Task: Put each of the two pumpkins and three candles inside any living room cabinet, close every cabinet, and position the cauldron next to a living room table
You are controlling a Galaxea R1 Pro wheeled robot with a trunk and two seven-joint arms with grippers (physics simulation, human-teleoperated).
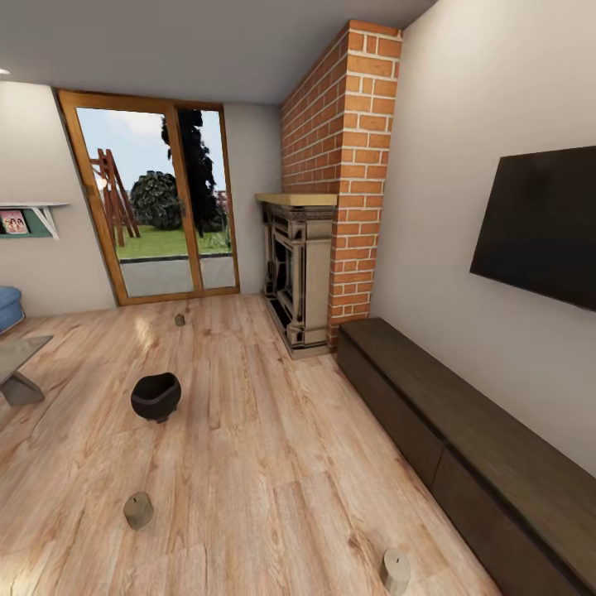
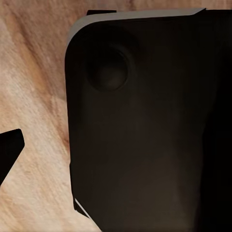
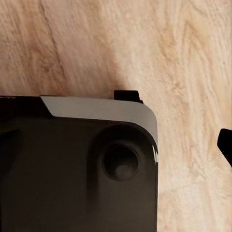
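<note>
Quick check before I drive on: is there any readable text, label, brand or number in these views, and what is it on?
None can be read.
The TV screen is blank black, with no visible brand mark.
The small picture on the wall shelf shows figures, but it is too small and blurred to tell whether it carries words.
The cabinet, cauldron and candles show no markings.

Wooden floor (image 1: 248, 430): cauldron (image 1: 156, 396), three candles (image 1: 138, 510).

Brick chimney (image 1: 348, 157) above fireplace (image 1: 300, 273); TV (image 1: 542, 223) on wall; glass door (image 1: 153, 194).
</note>
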